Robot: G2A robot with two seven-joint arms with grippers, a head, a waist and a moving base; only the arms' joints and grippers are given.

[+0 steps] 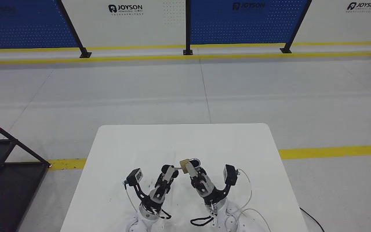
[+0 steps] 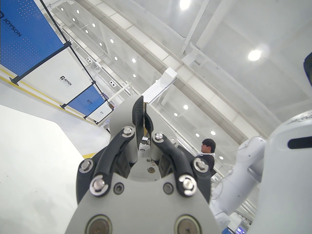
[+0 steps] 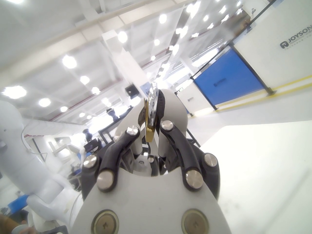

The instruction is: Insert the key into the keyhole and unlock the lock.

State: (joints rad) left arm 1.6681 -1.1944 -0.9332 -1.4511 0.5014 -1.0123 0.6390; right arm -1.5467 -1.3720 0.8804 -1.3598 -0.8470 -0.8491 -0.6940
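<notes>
From the top view, both arms sit low over the near edge of the white table [image 1: 243, 145], their tips close together. The left gripper [image 1: 171, 170] points toward the right gripper [image 1: 196, 172], which holds a brass lock [image 1: 186, 167] just beside it. The two tips are near each other, but I cannot tell whether they touch.

In the left wrist view, the left gripper's black pads [image 2: 137, 115] are pressed together and raised off the table. A thin flat edge is pinched between them, the key [image 2: 145, 109] as far as can be told. Little of it shows past the pads.

In the right wrist view, the right gripper's fingers are clamped on the lock [image 3: 150, 125], held above the table. Its brass body sits between the pads and its silvery part [image 3: 153, 98] sticks out past the tips.
</notes>
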